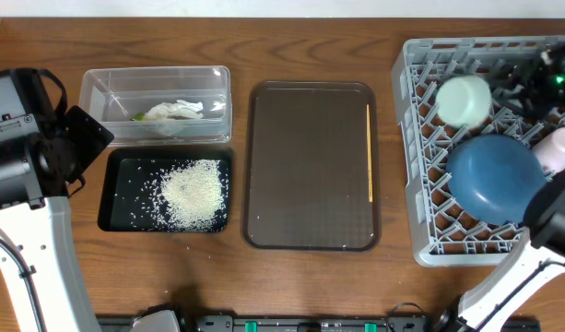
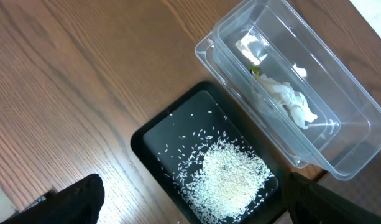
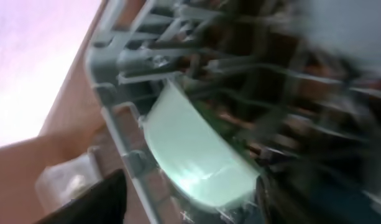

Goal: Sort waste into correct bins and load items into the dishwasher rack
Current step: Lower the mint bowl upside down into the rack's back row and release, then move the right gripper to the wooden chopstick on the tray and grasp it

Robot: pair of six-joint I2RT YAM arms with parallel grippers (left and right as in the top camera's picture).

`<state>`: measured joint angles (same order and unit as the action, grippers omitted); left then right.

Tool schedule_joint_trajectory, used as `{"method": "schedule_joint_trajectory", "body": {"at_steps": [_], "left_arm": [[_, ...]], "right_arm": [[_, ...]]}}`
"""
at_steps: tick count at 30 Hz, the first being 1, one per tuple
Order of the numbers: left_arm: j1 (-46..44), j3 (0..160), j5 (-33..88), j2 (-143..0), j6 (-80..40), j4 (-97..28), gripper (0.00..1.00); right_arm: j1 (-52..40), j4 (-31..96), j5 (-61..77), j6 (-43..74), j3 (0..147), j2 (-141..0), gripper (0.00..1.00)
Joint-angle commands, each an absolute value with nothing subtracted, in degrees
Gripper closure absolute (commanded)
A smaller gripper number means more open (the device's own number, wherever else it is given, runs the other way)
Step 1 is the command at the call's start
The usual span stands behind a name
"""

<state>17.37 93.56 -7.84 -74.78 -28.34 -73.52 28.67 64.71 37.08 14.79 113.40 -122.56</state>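
The clear tub (image 1: 107,85) holds the crumpled tissue (image 1: 176,111) and the green-yellow wrapper (image 1: 138,116). The black tray (image 1: 121,180) holds the rice heap (image 1: 192,192). The grey rack (image 1: 420,184) holds the pale green bowl (image 1: 463,100), the dark blue bowl (image 1: 496,177) and the pink cup (image 1: 560,148). The small light blue bowl is not in view. My left gripper (image 2: 190,208) is open and empty above the rice (image 2: 230,180), beside the tub (image 2: 339,93). My right gripper (image 3: 184,202) is open over the rack, with the pale green bowl (image 3: 196,149) between its fingers; this view is blurred.
A large brown serving tray (image 1: 310,166) lies between the bins and the rack, with a thin yellow stick (image 1: 370,152) along its right side. The left arm (image 1: 24,166) stands at the table's left edge. The right arm (image 1: 540,249) reaches over the rack's front corner.
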Motion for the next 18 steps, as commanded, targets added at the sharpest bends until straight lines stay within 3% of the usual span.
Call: {"method": "schedule_joint_trajectory", "body": {"at_steps": [1,10,18], "left_arm": [[17.61,93.89,-8.14,-74.59,-28.38,-73.71,0.07],[17.61,93.89,-8.14,-74.59,-28.38,-73.71,0.07],[17.61,93.89,-8.14,-74.59,-28.38,-73.71,0.07]], "right_arm": [[29.71,65.34,24.88,17.10,113.58,-114.26,0.32],[25.65,65.73,20.58,17.96,113.58,-102.83,0.34],[12.05,70.32,21.34,12.64,113.56,-100.18,0.37]]}}
